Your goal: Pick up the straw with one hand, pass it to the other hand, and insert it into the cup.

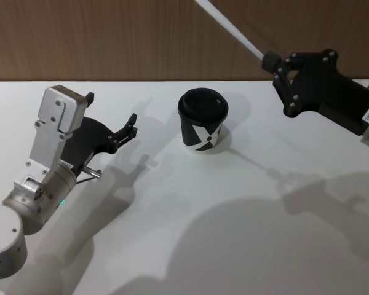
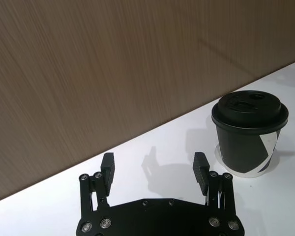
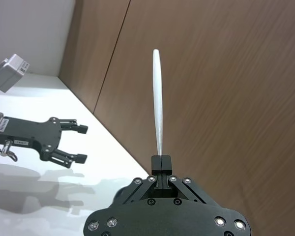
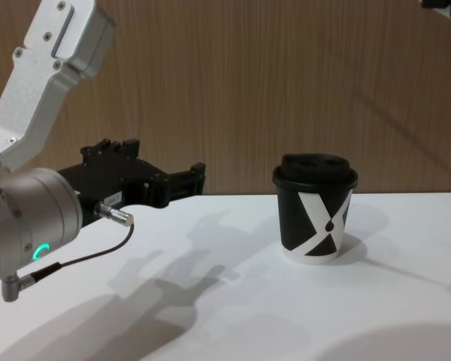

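The black paper cup [image 1: 203, 120] with its white X mark and domed lid stands upright on the white table [image 1: 234, 215], also seen in the chest view [image 4: 316, 214] and the left wrist view [image 2: 249, 135]. My right gripper [image 1: 272, 63] is raised above and to the right of the cup, shut on one end of the white straw [image 1: 230, 27]. The straw [image 3: 158, 98] sticks straight out from the closed fingertips of the right gripper [image 3: 161, 162], slanting up and away. My left gripper [image 1: 111, 109] hovers open to the left of the cup, holding nothing, its fingers [image 2: 108, 167] spread wide.
A wood-panelled wall [image 1: 111, 37] runs along the table's far edge behind the cup. The left arm's silver wrist with a green ring [image 4: 37, 252] and a grey cable sits low at the near left.
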